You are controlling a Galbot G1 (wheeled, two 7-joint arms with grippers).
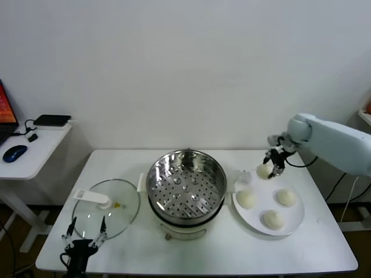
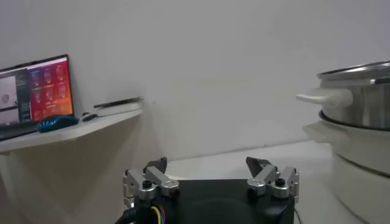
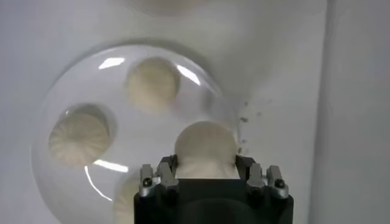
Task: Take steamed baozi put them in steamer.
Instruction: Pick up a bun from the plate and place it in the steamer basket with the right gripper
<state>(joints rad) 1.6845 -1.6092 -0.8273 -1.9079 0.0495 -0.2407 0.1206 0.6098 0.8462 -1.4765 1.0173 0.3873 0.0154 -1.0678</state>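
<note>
- Gripping one bun (image 1: pixel 264 170) between its jaws, the right gripper (image 1: pixel 271 164) hangs over the far edge of the plate (image 1: pixel 295 222), on the robot's right side of the table (image 1: pixel 197 255).
- From the right wrist view the held bun (image 3: pixel 205 149) sits snug between the two fingers (image 3: pixel 163 173), which pinch it on both sides above the plate (image 3: pixel 67 91).
- Three more buns lie on the plate: one nearest the steamer (image 1: pixel 246 199), one toward the right edge (image 1: pixel 286 197), one at the near side (image 1: pixel 273 219).
- The steamer (image 1: pixel 186 184) stands at the table's middle, just beside the plate; no bun is inside and its holed bottom shows.
- A glass lid (image 1: pixel 107 211) with a white handle lies flat to the left of the steamer.
- The left gripper (image 1: pixel 84 237) is parked at the near left edge of the table, by the lid, its jaws spread with nothing between them; its wrist view shows the fingers (image 2: pixel 156 176) apart and the steamer's (image 2: pixel 359 97) side off ahead.
- A side desk (image 1: pixel 29 153) to the far left holds a mouse (image 1: pixel 14 153) and a dark flat device (image 1: pixel 52 120).
</note>
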